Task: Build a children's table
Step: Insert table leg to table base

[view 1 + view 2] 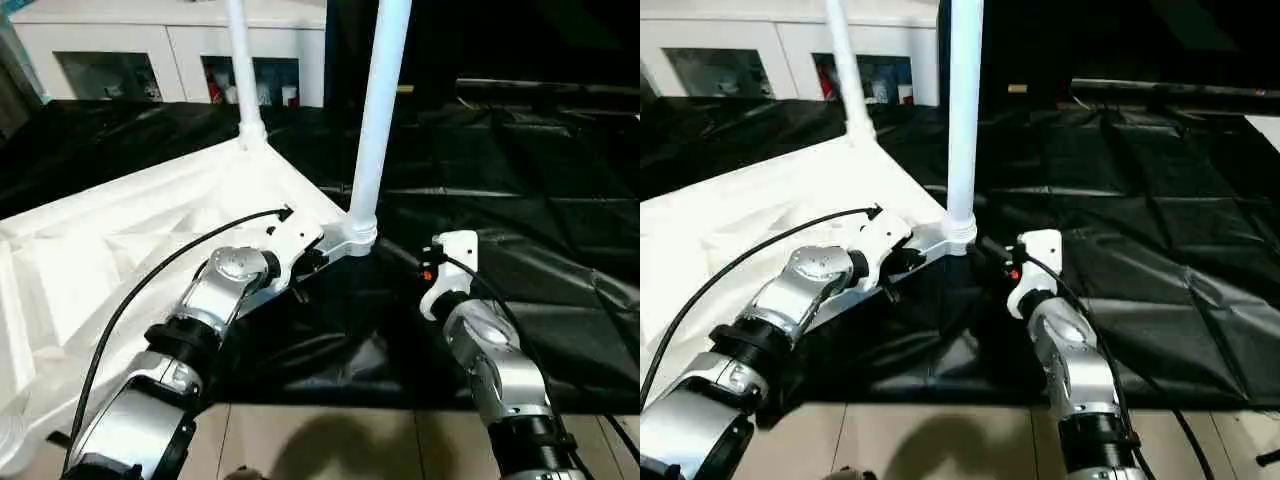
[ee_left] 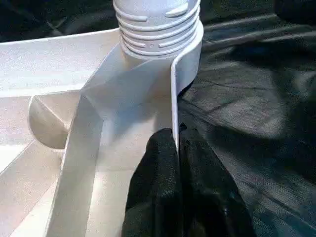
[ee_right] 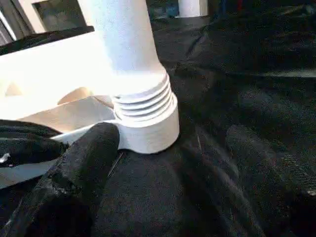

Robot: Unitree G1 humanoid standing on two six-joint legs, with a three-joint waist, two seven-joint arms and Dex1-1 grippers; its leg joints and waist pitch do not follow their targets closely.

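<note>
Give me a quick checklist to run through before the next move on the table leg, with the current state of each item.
1. Left end effector pinching the tabletop rim beside the socket: ok.
2. Right end effector open near the near leg: ok.
3. Near leg upright in its corner socket: ok.
4. Near leg fully seated: cannot tell; ribs show above the socket.
5. Far leg standing in its corner: ok.
</note>
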